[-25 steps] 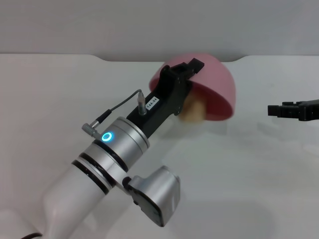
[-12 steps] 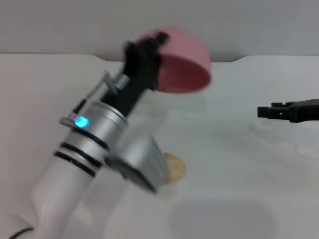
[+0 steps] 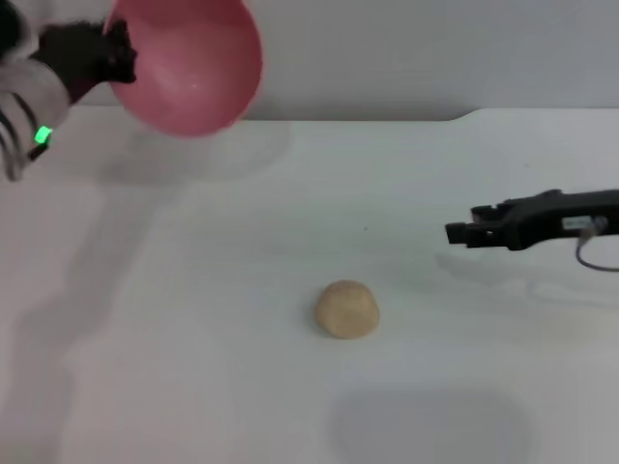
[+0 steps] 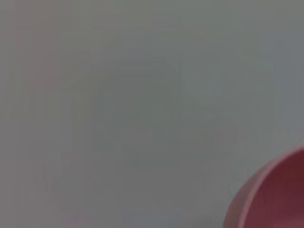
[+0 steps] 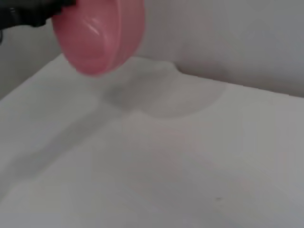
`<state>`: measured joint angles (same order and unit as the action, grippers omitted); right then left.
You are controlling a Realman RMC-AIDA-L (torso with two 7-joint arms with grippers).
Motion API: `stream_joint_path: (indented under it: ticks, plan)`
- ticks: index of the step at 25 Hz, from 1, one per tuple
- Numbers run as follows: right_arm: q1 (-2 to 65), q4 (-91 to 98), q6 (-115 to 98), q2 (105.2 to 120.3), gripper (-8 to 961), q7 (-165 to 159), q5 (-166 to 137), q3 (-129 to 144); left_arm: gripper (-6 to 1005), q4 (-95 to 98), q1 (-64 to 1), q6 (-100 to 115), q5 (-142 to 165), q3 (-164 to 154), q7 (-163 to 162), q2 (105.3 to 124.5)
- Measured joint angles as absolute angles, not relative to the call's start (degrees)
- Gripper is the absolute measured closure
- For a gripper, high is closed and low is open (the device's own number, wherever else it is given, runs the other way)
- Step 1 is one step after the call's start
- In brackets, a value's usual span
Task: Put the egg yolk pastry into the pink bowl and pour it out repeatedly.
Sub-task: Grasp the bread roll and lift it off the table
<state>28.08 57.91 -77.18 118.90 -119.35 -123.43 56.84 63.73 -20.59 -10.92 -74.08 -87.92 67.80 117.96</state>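
Pink bowl (image 3: 190, 66) aloft at the far left of the worktop (image 3: 193, 319), tilted with its empty inside turned toward the head camera, pinched by the rim in the left gripper (image 3: 114, 60). Egg yolk pastry (image 3: 347, 308) alone on the bare worktop near the middle, well apart from the bowl and resting on its flat side. Right gripper (image 3: 455, 233) low over the worktop on the right, fingers pointing toward the pastry but clear of it; they are part open. Nothing of the pastry in the right wrist view, only the bowl and open surface.

Judged from this: pour done, next a pick-up of the pastry and a return to the bowl. Risks from here:
- Soft, creased lump, likely to squash or crumble under a hard pinch.
- Rounded shape, apt to roll away if nudged by one finger first.
- Bowl high and steeply tilted, so a drop now would likely miss or tumble straight out; levelling and lowering needed first.
- Rim-only hold on smooth plastic, prone to slipping during a fast swing.
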Motion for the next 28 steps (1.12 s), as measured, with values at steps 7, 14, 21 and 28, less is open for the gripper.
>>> stream_joint_path:
  ticks: [7,14,21,28]
  plan:
    - [30.8,58.28,-74.48,118.91,394,-117.95,-123.44,66.68,1000,54.1,-30.78,-54.33,-64.07,-57.11,62.22,117.03]
    - [35.53,58.7,-72.43,118.85,394,-117.4,-123.5,80.88,1000,64.54,-29.4,-73.01,-48.93,-55.48,44.95,114.18]
    - [40.28,57.51,-69.43,118.95,393,-117.87,-125.16,91.06,999,73.59,-24.83,-79.85,-46.72,-51.09,43.49,115.52]
    - [40.5,55.94,-64.71,119.1,394,-117.95,-125.82,96.91,1000,73.54,-23.84,-83.72,-46.1,-50.69,43.41,115.51]
